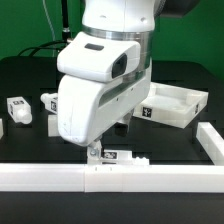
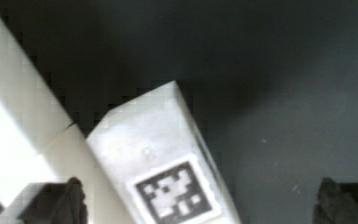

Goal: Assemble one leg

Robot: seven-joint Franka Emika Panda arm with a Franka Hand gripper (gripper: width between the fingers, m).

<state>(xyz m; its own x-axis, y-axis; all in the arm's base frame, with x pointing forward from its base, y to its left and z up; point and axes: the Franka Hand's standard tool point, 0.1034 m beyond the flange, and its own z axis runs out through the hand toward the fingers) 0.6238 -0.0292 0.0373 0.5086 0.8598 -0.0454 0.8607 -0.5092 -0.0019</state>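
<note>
Near the white front rail (image 1: 60,178), in the exterior view, we see the gripper (image 1: 95,152) low over the black table (image 1: 25,142). The leg (image 1: 118,156) lies flat just beside it, and the arm hides how wide the gripper stands. On the wrist view, we find the gripper (image 2: 202,205) spread wide. Its fingers (image 2: 51,200) straddle the leg (image 2: 149,140) and clamp nothing.

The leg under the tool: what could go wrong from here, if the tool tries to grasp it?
1. In the wrist view the leg lies slanted and off-centre between the fingers of the open tool. Closing may twist or push it instead of gripping it squarely.
2. The white rail runs close beside the leg, so the finger on that side could strike it while going down.
</note>
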